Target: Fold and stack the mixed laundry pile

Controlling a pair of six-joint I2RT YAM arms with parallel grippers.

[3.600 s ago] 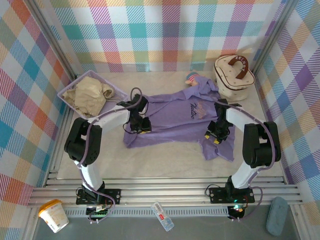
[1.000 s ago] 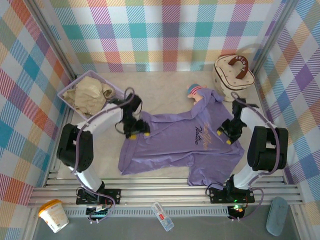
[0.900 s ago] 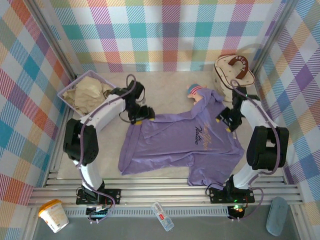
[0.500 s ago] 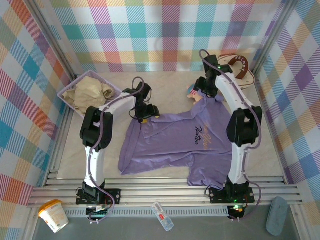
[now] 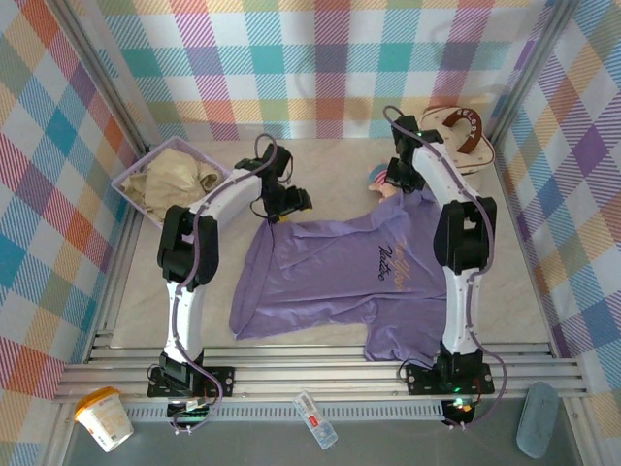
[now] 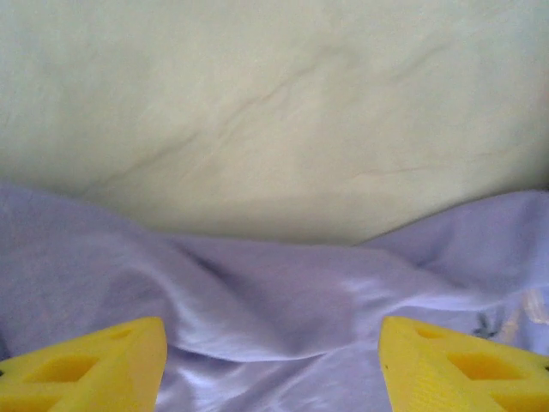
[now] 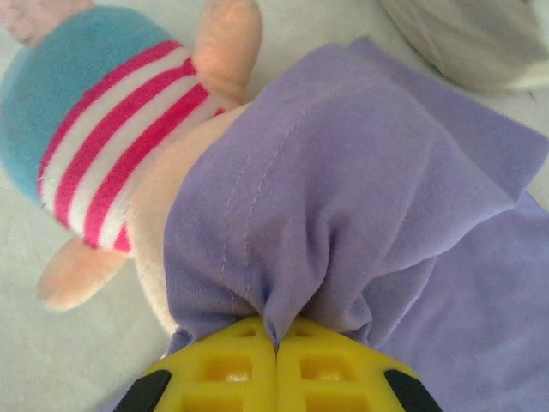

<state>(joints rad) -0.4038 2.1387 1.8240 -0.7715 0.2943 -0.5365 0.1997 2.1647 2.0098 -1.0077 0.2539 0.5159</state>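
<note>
Right tool (image 7: 276, 333) outstretched; pinching T-shirt (image 7: 343, 197)

Both arms stretch far forward over the counter, left claw (image 6: 273, 365) spread apart, right claw (image 7: 276, 342) pinched tight.

Top external camera sits high, behind the near edge of the table (image 5: 330, 160), and looks down and forward; it is a wide shot of the whole surface. Left wrist camera is low and very close over the far left edge of the T-shirt (image 5: 340, 282), facing across cloth to bare table, left gripper (image 6: 273, 365) at frame bottom. Right wrist camera looks down past the right gripper (image 7: 276, 343), very close, on the shirt's far right corner, plush toy (image 7: 94, 154) and case (image 7: 463, 34). Both wrist views overlap the top view there.
</note>
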